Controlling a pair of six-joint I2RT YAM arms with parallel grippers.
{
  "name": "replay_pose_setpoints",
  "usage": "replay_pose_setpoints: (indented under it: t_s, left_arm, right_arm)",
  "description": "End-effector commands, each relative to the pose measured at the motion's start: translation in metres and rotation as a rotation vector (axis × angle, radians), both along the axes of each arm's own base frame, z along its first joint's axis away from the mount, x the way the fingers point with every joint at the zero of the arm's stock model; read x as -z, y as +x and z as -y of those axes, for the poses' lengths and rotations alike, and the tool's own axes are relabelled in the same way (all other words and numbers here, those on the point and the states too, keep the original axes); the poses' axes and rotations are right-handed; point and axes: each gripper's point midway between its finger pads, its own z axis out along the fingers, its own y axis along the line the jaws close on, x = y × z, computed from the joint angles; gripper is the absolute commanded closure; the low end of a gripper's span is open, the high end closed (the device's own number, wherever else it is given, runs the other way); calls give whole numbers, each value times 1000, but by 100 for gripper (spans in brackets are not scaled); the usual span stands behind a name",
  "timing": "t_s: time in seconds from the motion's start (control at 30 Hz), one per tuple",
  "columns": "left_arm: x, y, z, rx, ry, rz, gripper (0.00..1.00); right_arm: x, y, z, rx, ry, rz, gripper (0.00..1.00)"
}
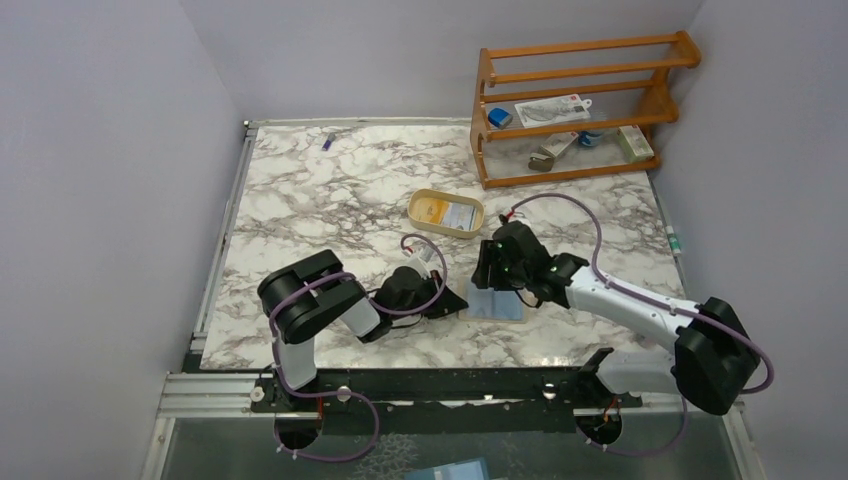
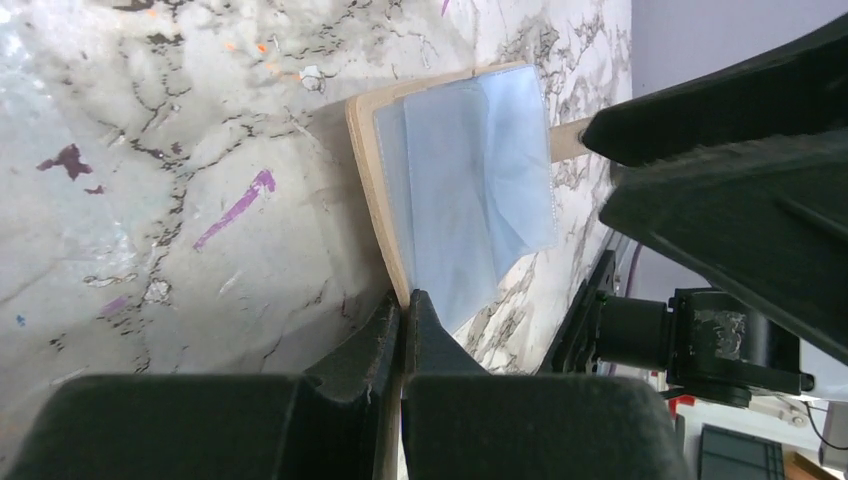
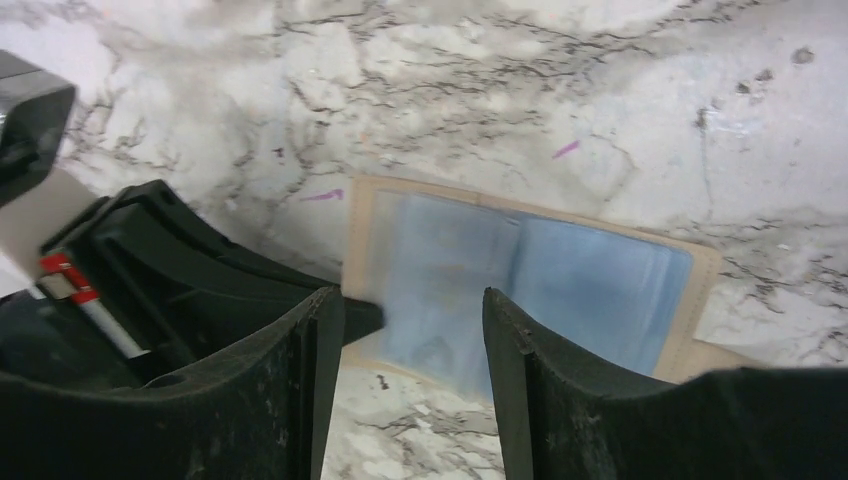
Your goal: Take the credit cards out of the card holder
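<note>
The card holder (image 1: pixel 497 303) lies open and flat on the marble near the front, its tan border framing pale blue sleeves (image 3: pixel 560 280). My left gripper (image 2: pixel 403 300) is shut on the holder's tan left edge (image 2: pixel 372 170), reaching in from the left (image 1: pixel 458 303). My right gripper (image 3: pixel 412 305) hangs open just above the holder's left half, nothing between its fingers; it comes in from the right (image 1: pixel 492 278). A yellow-orange credit card (image 1: pixel 432 208) and a bluish-white one (image 1: pixel 461 216) lie in the oval tan tray (image 1: pixel 446 229). I cannot tell whether the sleeves hold any card.
A wooden rack (image 1: pixel 575 105) with small items stands at the back right. A small purple object (image 1: pixel 327 141) lies near the back edge. The right arm's cable (image 1: pixel 590 225) loops over the table. Walls close in on the left, back and right.
</note>
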Motion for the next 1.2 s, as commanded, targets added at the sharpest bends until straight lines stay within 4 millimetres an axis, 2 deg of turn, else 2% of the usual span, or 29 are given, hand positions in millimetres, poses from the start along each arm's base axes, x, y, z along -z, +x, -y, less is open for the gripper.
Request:
replay_pose_setpoints:
  t_s: [0.0,0.23,0.47,0.57,0.73,1.17]
  left_arm:
    - [-5,6,2,-10,52,33,100]
    - [-7,7,3,-8,73,34,100]
    - [-11,8,2,-11,76,42,100]
    - [-13,8,2,-10,79,43,100]
    - [-13,9,1,-14,86,45,100]
    - [-16,9,3,-4,91,51,100]
  right_arm:
    - [-4,-4,-4,-29,-92,-14,42]
    - [20,0,-2,13,-198,-79,45]
    - [29,4,2,43,-223,-77,53]
    - [29,5,-2,35,-206,-71,53]
    - [18,11,-14,6,-165,-42,48]
    - [38,9,-26,-30,-153,-87,45]
